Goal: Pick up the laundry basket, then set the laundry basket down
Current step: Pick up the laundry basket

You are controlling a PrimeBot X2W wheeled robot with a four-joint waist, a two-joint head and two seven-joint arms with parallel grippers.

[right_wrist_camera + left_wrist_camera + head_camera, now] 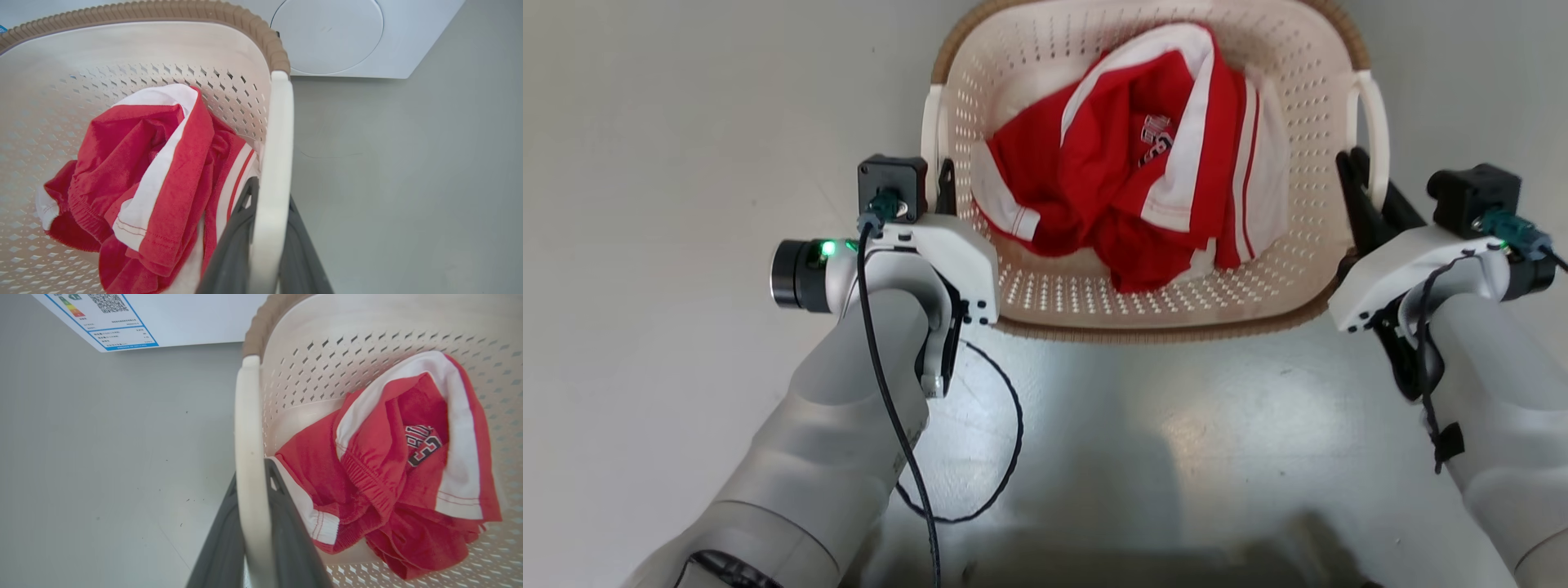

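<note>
Grip: left end effector (946,184) pinched narrow on 9 o'clock handle (931,131), right end effector (1364,180) same on 3 o'clock handle (1374,122). Between them laundry basket (1143,314), at 12 o'clock, long axis 9–3, mouth up, red garment (1111,180) inside. Open floor (686,122) at 9, 3, 6; washer (327,36) past far rim.

The head view's top edge cuts off the far brown rim of the cream plastic laundry basket (1094,298), and the crumpled red and white cloth garment (1127,188) hides much of its floor. The garment's crest is folded, its letters unreadable. The white housing of the left end effector (944,184) hides all but one dark fingertip. The print on the blue-bordered white label (110,322) is too small to read.
</note>
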